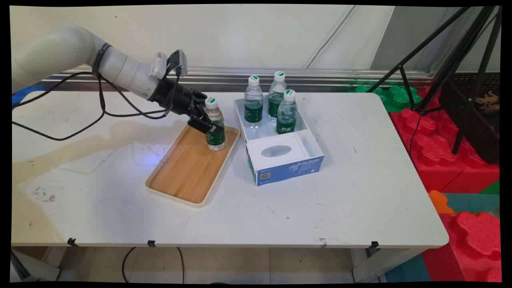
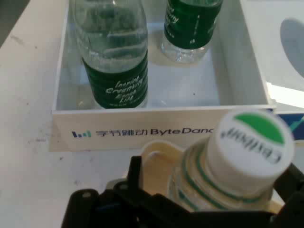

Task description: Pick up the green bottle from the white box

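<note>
We see our white arm (image 1: 80, 56) reaching in from the upper left, sloping down over the white worktop (image 1: 340, 192), black cables hanging beneath it. Its black two-finger tool (image 1: 208, 122) is tilted downward, and its open fingers surround the clear plastic bottle with the green label (image 1: 215, 132), just below that bottle's white cap.

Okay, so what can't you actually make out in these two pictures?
- Main view: the bottle on the wooden tray hides part of the end effector.
- Hand view: the tray bottle's body, hidden under its own cap.
- Hand view: the box bottles' tops, cut off by the top edge.
</note>
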You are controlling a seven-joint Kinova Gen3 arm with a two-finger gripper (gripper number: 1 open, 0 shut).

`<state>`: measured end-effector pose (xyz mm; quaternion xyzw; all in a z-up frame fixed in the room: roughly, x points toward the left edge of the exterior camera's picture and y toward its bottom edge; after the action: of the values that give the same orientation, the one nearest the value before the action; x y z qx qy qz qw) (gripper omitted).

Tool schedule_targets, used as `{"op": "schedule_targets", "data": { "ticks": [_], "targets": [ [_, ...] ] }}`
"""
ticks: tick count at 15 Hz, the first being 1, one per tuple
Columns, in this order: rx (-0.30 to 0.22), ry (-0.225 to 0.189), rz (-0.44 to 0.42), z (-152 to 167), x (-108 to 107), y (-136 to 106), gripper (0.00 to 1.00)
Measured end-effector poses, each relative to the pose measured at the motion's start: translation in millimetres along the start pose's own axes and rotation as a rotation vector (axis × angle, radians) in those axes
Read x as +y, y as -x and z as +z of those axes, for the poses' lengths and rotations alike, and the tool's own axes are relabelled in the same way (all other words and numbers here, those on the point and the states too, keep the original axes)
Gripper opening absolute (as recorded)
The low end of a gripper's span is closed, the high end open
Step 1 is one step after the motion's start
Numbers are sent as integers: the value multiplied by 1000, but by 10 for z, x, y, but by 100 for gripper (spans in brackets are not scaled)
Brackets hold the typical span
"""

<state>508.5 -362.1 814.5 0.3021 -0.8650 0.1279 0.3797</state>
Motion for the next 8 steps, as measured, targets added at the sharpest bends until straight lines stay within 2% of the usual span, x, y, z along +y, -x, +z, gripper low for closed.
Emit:
{"op": "schedule_targets", "data": {
  "ticks": [8],
  "targets": [
    [22, 0, 12, -462, 51, -124, 100]
  ]
}}
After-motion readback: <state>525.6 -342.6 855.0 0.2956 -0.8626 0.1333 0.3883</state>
